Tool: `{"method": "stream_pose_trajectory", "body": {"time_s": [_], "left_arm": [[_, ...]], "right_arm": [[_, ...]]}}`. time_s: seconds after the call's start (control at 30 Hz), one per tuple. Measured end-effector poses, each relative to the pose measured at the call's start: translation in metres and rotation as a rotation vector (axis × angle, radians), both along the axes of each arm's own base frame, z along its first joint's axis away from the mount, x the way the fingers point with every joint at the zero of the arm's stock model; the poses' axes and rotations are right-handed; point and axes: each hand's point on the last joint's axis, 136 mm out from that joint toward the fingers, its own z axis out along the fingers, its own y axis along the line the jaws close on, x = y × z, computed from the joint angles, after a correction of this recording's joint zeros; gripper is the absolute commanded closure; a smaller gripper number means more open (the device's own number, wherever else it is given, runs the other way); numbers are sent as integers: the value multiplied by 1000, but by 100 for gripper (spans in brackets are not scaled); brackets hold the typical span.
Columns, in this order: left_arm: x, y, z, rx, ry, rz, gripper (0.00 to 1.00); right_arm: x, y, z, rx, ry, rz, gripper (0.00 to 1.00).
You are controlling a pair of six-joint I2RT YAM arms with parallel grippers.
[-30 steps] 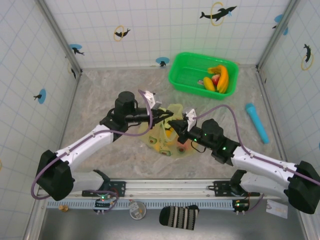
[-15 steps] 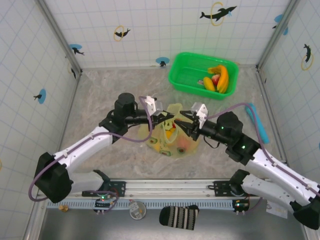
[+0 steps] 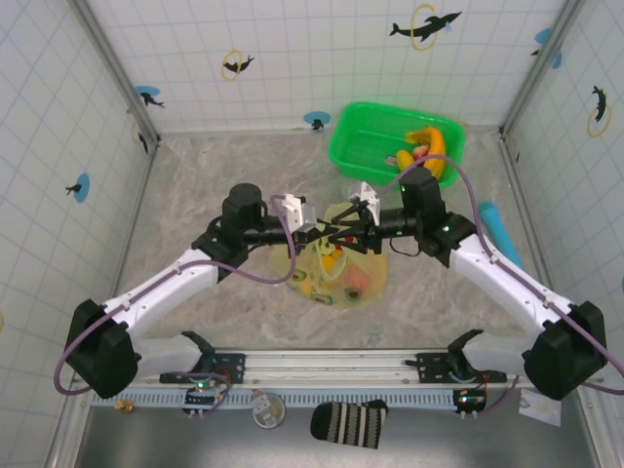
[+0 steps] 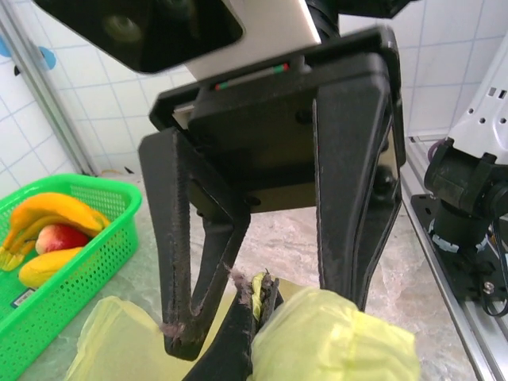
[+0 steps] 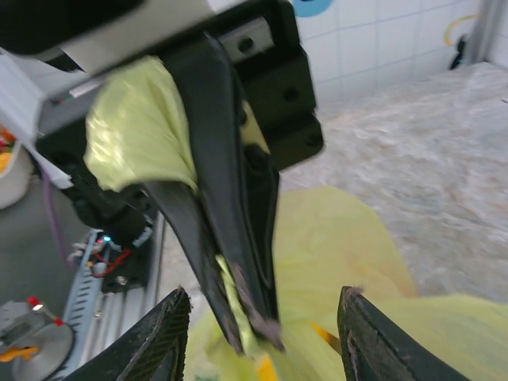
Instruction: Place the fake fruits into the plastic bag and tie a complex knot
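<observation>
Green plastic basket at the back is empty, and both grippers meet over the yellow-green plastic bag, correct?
Not empty: the green plastic basket holds yellow bananas and a red fruit, per the top external view. The rest stands.

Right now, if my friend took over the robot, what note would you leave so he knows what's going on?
Left gripper: jaws shut on a handle strip of the plastic bag.
Right gripper: jaws open, facing the left one above the bag.
Done: some fake fruits are inside the bag, mid-table.
Left to do: bananas and a red fruit sit in the green basket; no finished knot can be seen.
</observation>
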Motion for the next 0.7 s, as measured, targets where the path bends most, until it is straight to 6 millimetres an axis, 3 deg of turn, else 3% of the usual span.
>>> {"method": "stream_pose_trajectory", "body": {"time_s": [0.37,0.43,0.57,0.7], "left_arm": [[-1,0,0,-2,0,-7,100],[-1,0,0,-2,1,-8,100],[0,0,0,0,1,1,100],[4,1,-1,3,-2,20,100]], "right_arm": [[-8,6,-23,-44,165,78,54],[-8,8,-25,-45,185,84,63],[-7,13,-32,-53,219,88,94],[-2,14,-33,-77,206,65,100]]}}
